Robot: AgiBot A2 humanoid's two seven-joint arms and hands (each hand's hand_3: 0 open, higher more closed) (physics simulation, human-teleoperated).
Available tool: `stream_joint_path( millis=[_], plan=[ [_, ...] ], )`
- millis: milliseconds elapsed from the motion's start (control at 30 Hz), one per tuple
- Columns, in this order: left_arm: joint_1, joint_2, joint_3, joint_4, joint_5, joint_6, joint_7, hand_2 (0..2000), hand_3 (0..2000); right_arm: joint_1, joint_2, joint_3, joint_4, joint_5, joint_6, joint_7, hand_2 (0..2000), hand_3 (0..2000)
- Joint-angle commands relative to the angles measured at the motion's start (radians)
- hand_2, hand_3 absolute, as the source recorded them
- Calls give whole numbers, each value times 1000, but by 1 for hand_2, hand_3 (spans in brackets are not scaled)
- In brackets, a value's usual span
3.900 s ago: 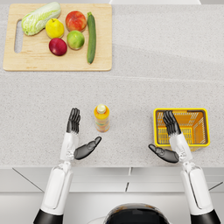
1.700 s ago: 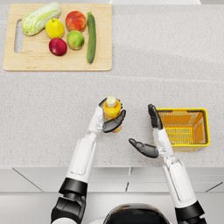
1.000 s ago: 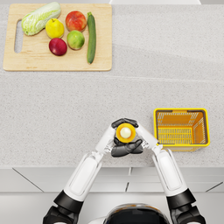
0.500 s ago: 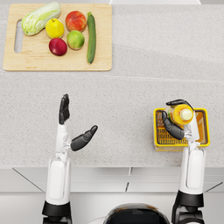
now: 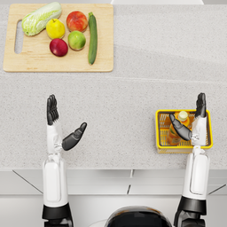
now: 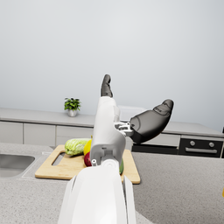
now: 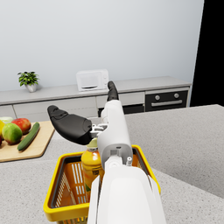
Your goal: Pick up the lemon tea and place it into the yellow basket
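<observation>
Speckled grey countertop point(image 5: 133, 102) fills the frame, and at lower right the lemon tea point(image 5: 178, 127) now stands inside the yellow basket point(image 5: 160, 133), no longer gripped as it was half a second ago. Above it the right hand point(image 5: 191, 123) has let go, fingers spread, while the left hand point(image 5: 61, 125) at lower left stays open and empty. Farther off, at upper left, the cutting board point(image 5: 57, 64) carries its vegetables and fruit unchanged.

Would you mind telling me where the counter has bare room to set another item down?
Free: the speckled grey counter between the left robot hand and the yellow wire basket, and right of the wooden cutting board. Crowded: the board, covered with produce, and the basket, holding the lemon tea bottle.
</observation>
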Motion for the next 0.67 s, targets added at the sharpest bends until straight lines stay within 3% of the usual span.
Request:
stream_joint_path(
  millis=[33, 133, 300, 667],
  plan=[
    [126, -4, -6, 47, 0, 0, 0, 0, 0, 69, 10, 42, 128, 0, -11, 17, 0, 0],
    [199, -11, -49, 96, 0, 0, 0, 0, 0, 124, 21, -9, 109, 0, -29, 44, 0, 0],
    [165, -4, -74, 119, 0, 0, 0, 0, 0, 106, 20, -73, 48, 0, -38, 57, 0, 0],
    [139, 2, -69, 130, 0, 0, 0, 0, 0, 84, 17, -38, 14, 0, -40, 60, 0, 0]
  ],
)
